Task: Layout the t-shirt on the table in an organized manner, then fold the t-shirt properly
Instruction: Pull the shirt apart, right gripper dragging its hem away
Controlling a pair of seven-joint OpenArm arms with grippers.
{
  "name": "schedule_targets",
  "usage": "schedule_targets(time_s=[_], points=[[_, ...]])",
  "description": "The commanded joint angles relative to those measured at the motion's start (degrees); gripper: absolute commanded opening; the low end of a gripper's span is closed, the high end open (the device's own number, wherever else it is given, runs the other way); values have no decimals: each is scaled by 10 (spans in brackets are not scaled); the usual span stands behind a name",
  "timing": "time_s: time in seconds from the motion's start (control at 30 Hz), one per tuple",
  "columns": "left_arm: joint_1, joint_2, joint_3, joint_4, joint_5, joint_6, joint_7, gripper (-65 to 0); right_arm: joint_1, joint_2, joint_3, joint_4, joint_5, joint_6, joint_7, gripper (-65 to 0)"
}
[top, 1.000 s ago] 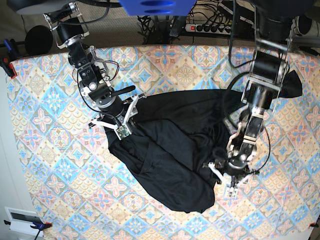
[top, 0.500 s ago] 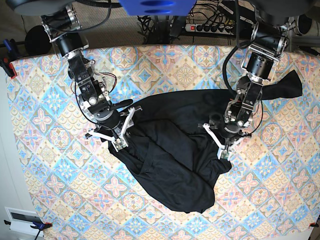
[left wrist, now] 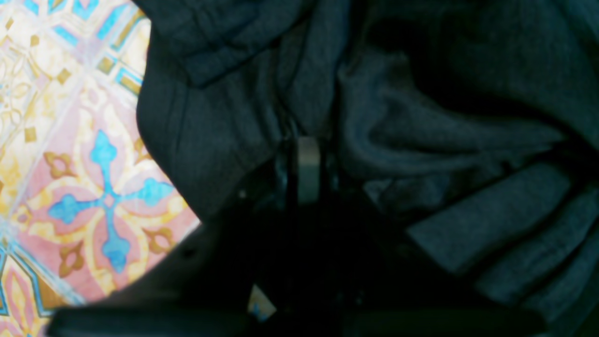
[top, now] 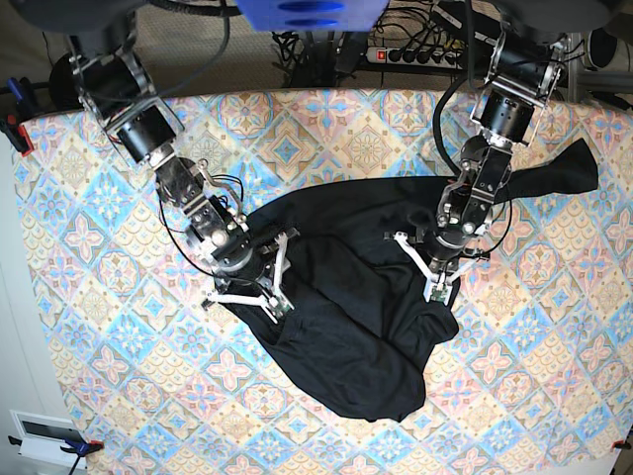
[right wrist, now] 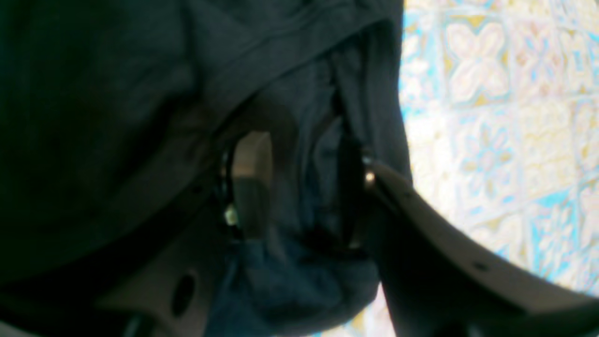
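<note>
Fabric is the whole problem here: the t-shirt [top: 346, 287] is a soft, limp, light black garment that will sag, drag and crease wherever it is not held up, and it has no stiffness to carry a shape. It lies crumpled across the middle of the counter [top: 326, 129], bunched into thick folds, with one sleeve-like flap reaching out toward the counter's far right edge.

The left pincer [top: 435, 279] sits at the left edge of the shirt, pressed together; the left wrist view shows its fingers [left wrist: 308, 168] closed into a ridge of cloth, so it appears to be pinching a fold of the t-shirt. The right pincer [top: 259, 292] is over the shirt's right half, jaws spread, and in the right wrist view cloth lies between the two fingers [right wrist: 250, 182]; whether it grips firmly I cannot tell.

Best places to take hold, I judge, are seams and hems — shoulders, sleeve ends, bottom hem — where doubled cloth gives the pads something to bite. A pinch in mid-panel likely picks up several layers at once and drags the heap rather than spreading it. Pulling two well-separated edge points apart should flatten it.
</note>
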Motion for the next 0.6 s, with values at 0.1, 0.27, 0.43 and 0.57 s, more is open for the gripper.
schedule_targets(time_s=[0.1,0.27,0.43,0.57], points=[[36,-21,0,43,-4,0,28,-642,52,-10,-29,-23,-1,0,35,-423],[86,-50,-1,91,-4,0,28,-643,76,-30,-54,-50,-1,0,47,-423],[127,-76,-1,133,-4,0,28,-643,90,-59,-88,-71,-1,0,47,-423],[161,-107,-1,168,-4,0,28,-643,90,-81,-94,-74,-1,0,47,-423]])
